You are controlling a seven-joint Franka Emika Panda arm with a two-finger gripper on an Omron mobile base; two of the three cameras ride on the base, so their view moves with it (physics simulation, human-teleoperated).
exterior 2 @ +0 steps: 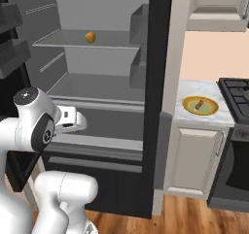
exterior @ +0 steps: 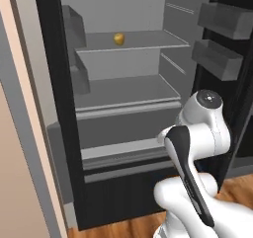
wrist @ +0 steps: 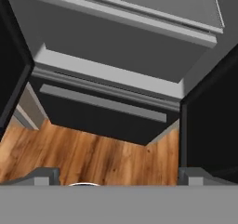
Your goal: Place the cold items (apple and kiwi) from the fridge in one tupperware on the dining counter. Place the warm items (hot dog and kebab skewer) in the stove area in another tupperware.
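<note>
Apple [exterior: 119, 38], small, round, yellowish, on upper fridge shelf [exterior: 148, 42], hand [wrist: 119, 177] spread wide, holding nothing

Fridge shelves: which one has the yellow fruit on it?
The top shelf. The yellow fruit sits on it; the lower shelf is bare.

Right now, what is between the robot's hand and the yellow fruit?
One bare grey shelf in the right base view; the fruit sits above the gripper.
</note>
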